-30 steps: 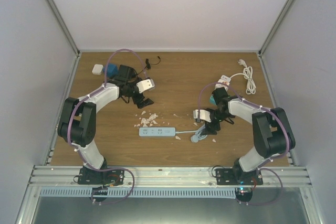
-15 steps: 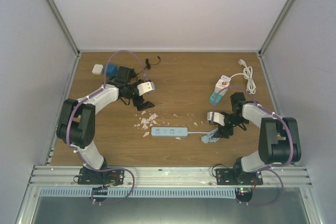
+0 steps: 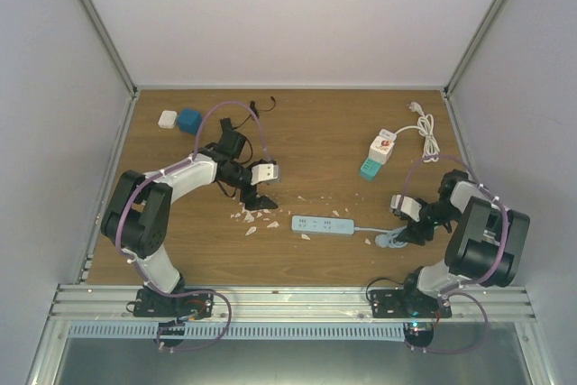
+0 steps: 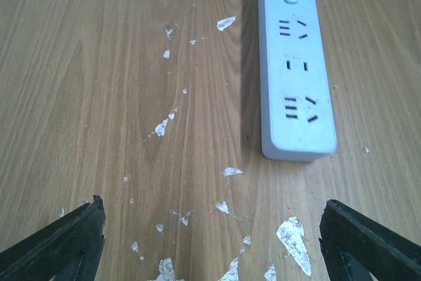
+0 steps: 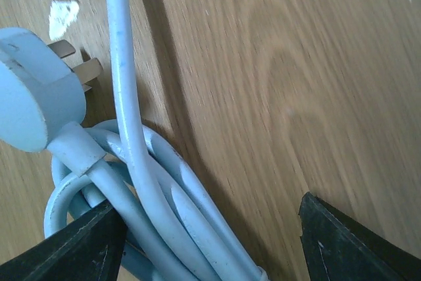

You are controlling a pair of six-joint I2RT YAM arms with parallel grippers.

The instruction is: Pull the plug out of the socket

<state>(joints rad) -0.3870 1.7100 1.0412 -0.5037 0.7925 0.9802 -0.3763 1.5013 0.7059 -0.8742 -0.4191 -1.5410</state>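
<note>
Power strip [image 3: 322, 224] has slid right along the wood-grain counter [image 3: 180, 241], right gripper [image 3: 407, 230] drawing back with the cord coil [image 3: 389, 241], left gripper [image 3: 260, 197] nearing. Left wrist: jaws released, wide, empty; matte white strip's slots [image 4: 297, 66] all vacant, pale flakes [image 4: 289, 235] scattered. Right wrist: jaws apart, unclenched, glossy blue coil against one; round plug [image 5: 29, 90] lies loose on the counter, flat prongs [image 5: 79, 64] bare, so unplugging looks done.

No legible text or labels.

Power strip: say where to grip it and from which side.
The power strip is probably best taken across its narrow width, near the cord-free end, coming straight down from above. It lies flat with sockets up, and both long sides are bare.
</note>
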